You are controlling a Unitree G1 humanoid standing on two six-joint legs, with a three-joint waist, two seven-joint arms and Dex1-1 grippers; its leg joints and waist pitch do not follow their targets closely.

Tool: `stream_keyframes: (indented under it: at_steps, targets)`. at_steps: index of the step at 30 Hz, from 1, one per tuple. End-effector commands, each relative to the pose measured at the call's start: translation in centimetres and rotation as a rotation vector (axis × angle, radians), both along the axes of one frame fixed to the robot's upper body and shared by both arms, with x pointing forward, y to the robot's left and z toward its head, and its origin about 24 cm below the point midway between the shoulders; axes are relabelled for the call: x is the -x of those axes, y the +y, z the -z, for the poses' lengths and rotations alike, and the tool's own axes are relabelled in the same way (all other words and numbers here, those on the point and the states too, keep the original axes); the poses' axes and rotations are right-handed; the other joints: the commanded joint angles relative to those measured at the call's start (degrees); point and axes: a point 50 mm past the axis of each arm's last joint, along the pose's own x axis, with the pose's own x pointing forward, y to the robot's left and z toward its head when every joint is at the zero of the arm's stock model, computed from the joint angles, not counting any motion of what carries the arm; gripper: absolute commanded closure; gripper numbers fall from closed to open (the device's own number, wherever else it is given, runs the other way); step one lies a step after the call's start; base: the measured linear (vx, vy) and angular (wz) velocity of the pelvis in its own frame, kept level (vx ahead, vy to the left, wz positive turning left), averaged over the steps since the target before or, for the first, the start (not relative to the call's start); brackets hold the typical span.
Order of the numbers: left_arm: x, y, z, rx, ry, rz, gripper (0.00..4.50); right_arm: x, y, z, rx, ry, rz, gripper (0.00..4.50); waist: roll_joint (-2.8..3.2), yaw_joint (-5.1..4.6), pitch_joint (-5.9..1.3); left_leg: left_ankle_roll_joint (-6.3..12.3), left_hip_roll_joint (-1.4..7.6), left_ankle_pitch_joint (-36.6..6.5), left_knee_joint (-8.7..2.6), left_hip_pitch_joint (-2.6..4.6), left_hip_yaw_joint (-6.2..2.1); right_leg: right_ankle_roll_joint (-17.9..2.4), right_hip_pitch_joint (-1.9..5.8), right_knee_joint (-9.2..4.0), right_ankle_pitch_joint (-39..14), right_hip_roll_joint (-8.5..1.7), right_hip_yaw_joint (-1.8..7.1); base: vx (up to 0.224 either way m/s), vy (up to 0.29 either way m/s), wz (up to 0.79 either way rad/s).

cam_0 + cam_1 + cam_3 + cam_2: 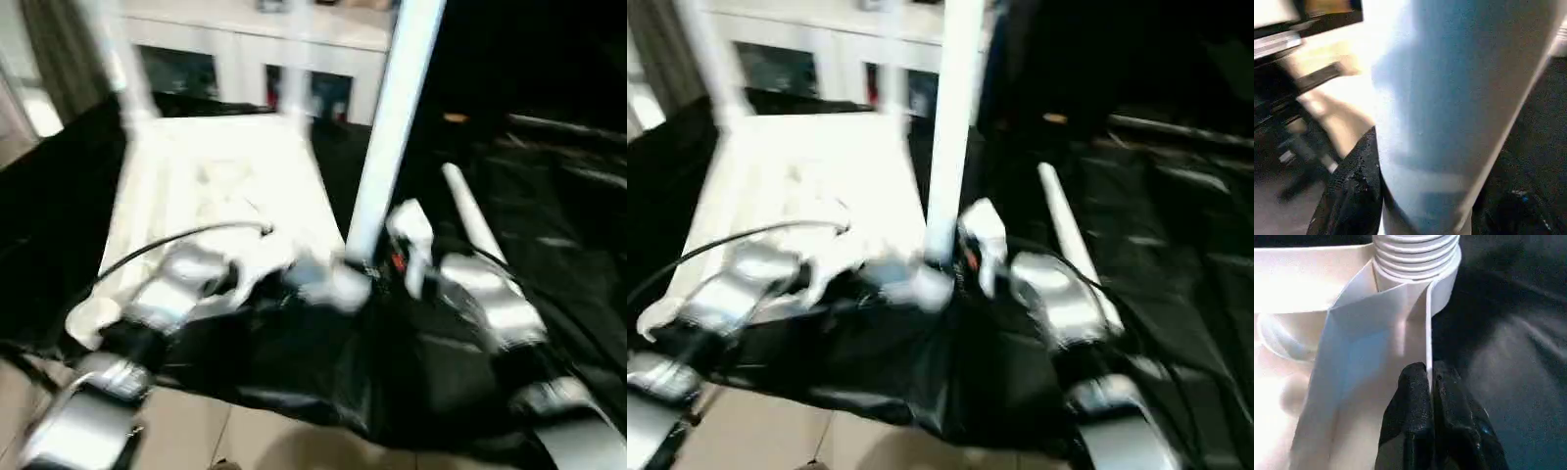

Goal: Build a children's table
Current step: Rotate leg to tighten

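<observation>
White plastic sits right under our left gripper [1429, 382]: its black fingers [1410, 396] are pressed together on a thin upright rib of the table top [216, 186], which lies underside up on the black cloth [323, 362]. Just beyond that pinch stands the corner socket [1418, 254], ringed with thread.

Beside it, our right gripper [1420, 215] is clamped about halfway open around the leg [392, 127], which rises steeply from between the fingers and seems to meet the top at that near corner.

We judge the step in hand to be seating this leg in its socket. To do it well, we should keep the left pinch firm so the top cannot slide or twist, hold the leg in line with the socket rather than leaning, and turn it gently so the threads catch without crossing.

Past the right gripper, a spare leg [472, 211] lies flat on the cloth. Farther off, beyond the top's far edge, stands a white cabinet [255, 49].
</observation>
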Motion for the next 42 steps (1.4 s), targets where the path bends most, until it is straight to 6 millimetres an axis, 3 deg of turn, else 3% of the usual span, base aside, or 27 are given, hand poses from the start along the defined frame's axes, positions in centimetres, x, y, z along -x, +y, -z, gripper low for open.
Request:
stream_keyframes:
  at_steps: [1, 5, 8, 13, 18, 28, 34, 39, 42]
  targets:
    - [-1.5, -0.4, -3.2, 0.07, -0.101, -0.026, 4.5, 1.6, -2.0, 5.2, 0.173, 0.221, 0.131, 2.61, 0.56, 0.18, -2.22, -1.77, 0.41, -19.3, -4.95, -0.15, 0.04, -8.9, 1.53, -5.93, -20.8, -3.74, 1.95, 0.0, 0.0, 0.0]
    - [-2.5, -0.7, -3.4, 0.054, -0.106, -0.134, 4.5, 1.0, -0.2, 6.1, 0.139, 0.3, 0.298, 2.61, 0.88, 0.03, -2.36, -1.28, 0.39, -18.3, -4.85, -0.15, 0.09, -10.0, 1.43, -5.71, -17.4, -3.67, 2.07, 0.0, 0.0, 0.0]
    - [-3.2, -0.9, -3.3, 0.023, -0.114, -0.222, 4.5, 0.3, 1.4, 6.4, 0.096, 0.366, 0.505, 2.61, 1.09, -0.47, -2.26, -2.4, 0.18, -18.8, -5.05, -0.32, -0.11, -9.4, 1.24, -5.95, -20.3, -3.8, 1.97, 0.0, 0.0, 0.0]
    - [-3.6, -1.5, -3.1, 0.0, -0.123, -0.261, 4.5, -0.5, 3.4, 5.9, 0.033, 0.405, 0.679, 2.61, 1.28, -0.45, -2.54, -2.66, 0.27, -16.6, -5.11, -0.32, 0.03, -10.6, 1.43, -5.39, -12.7, -3.6, 2.09, 0.0, 0.0, 0.0]
    - [-3.8, -1.6, -3.1, -0.013, -0.139, -0.293, 4.5, -0.9, 4.3, 5.2, 0.066, 0.36, 0.722, 2.61, 1.26, -0.33, -2.72, -2.28, 0.26, -14.1, -5.03, -0.14, 0.36, -11.7, 1.67, -5.0, -5.8, -3.35, 2.09, 0.0, 0.0, 0.0]
    - [-3.9, -1.4, -2.8, -0.024, -0.143, -0.325, 4.5, -0.8, 5.5, 5.2, 0.104, 0.335, 0.723, 2.61, 1.41, -0.26, -2.5, -2.36, 0.36, -15.8, -5.34, 0.12, 0.48, -10.9, 1.59, -5.39, -7.7, -3.42, 2.18, 0.0, 0.0, 0.0]
    - [-4.1, -1.2, -2.7, -0.036, -0.161, -0.335, 4.5, -1.1, 6.3, 4.3, 0.031, 0.276, 0.68, 2.61, 1.35, -0.24, -2.47, -2.29, 0.41, -16.3, -5.43, 0.08, 0.45, -10.7, 1.56, -5.49, -8.4, -3.43, 2.21, 0.0, 0.0, 0.0]
    - [-3.7, -1.2, -2.9, -0.01, -0.174, -0.26, 4.5, -0.6, 7.3, 4.0, -0.002, 0.22, 0.47, 2.61, 1.17, -0.03, -2.46, -1.2, 0.42, -15.5, -5.42, -0.1, 0.48, -11.1, 1.84, -5.58, -7.5, -3.5, 2.16, 0.0, 0.0, 0.0]
    - [-2.9, -0.9, -2.9, 0.014, -0.159, -0.142, 4.5, 0.0, 6.4, 4.5, -0.006, 0.226, 0.331, 2.61, 0.89, -0.17, -2.64, -0.26, 0.44, -12.2, -5.28, -0.44, 0.5, -12.2, 2.32, -5.18, -2.9, -3.56, 2.15, 0.0, 0.0, 0.0]
